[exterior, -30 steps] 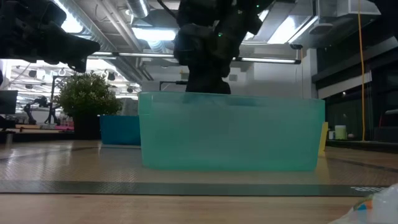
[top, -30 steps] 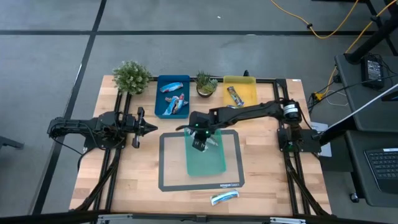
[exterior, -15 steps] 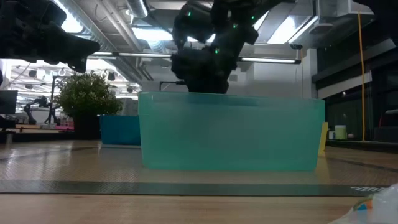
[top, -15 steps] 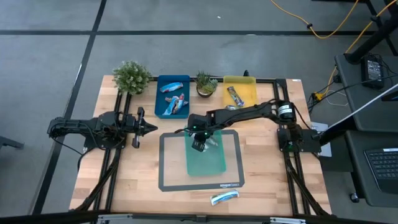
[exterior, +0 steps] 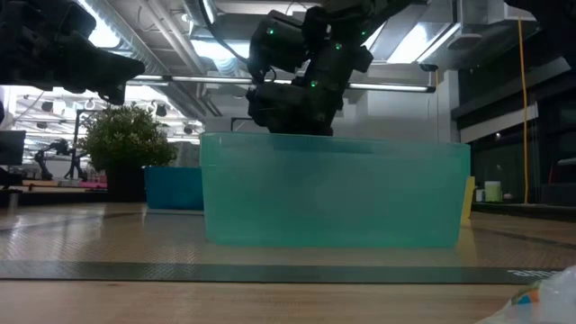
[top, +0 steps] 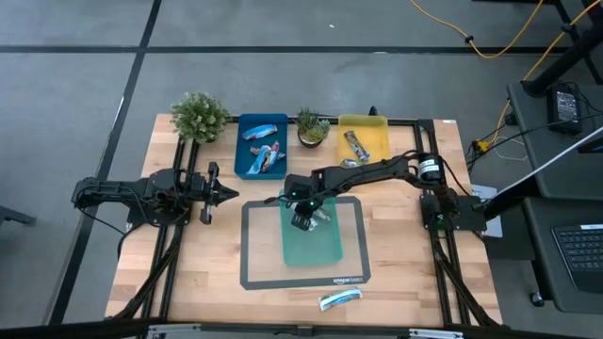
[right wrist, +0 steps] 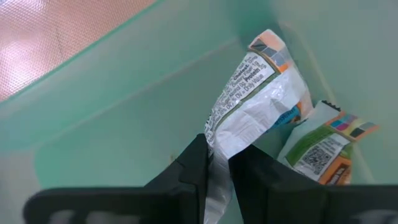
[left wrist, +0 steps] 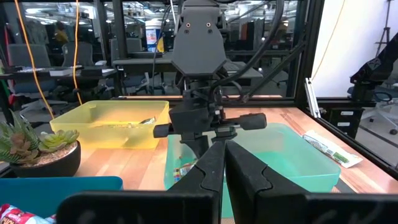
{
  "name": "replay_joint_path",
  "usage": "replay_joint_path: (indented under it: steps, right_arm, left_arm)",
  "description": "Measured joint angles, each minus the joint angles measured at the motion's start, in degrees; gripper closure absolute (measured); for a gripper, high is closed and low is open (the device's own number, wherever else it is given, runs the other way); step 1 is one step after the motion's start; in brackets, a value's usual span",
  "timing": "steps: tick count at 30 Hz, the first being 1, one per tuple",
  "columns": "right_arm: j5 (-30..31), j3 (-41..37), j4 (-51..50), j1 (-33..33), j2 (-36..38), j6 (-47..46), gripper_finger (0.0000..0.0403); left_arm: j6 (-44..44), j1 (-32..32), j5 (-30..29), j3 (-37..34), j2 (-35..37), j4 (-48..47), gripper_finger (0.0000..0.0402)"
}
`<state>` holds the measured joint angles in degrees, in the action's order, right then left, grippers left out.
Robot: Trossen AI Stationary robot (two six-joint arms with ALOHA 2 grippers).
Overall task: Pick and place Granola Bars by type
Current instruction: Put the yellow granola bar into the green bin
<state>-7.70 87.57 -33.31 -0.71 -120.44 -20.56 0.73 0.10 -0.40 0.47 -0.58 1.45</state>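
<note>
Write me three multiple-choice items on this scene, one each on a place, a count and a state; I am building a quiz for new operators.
1. Where is the right tool?
A. Over the teal tray
B. Over the yellow tray
C. Beside the big plant

2. How many trays stand on the table?
A. Two
B. Three
C. Five

3. What is the state of the right tool?
A. Open and empty
B. Shut on a white-wrapped bar
C. Shut on a plant

Answers:
1. A: the high view shows it above the far end of the teal tray, not the yellow tray.
2. B: the blue tray, yellow and teal ones.
3. B: the right wrist view shows its fingers pinching the white-wrapped bar inside the tray, a second bar beside it.

The left tool waits at the table's left side.
</note>
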Motion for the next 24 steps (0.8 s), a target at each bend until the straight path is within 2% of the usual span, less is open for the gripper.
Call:
replay_joint_path:
  steps: [4,13,24]
  right_arm:
    - [0.0,0.0,0.0,0.0,0.0,0.3,0.0307]
    - [0.6,0.0,-2.0,0.0,2.2,1.3,0.0214]
    - [12.7,0.1,-16.1,3.2,16.3,9.1,0.0212]
  left_arm:
    - [0.0,0.0,0.0,0.0,0.0,0.0,0.0394]
    - [0.0,0.0,0.0,0.0,0.0,0.0,0.0390]
    - [0.0,0.0,0.1,0.0,0.0,0.0,0.0393]
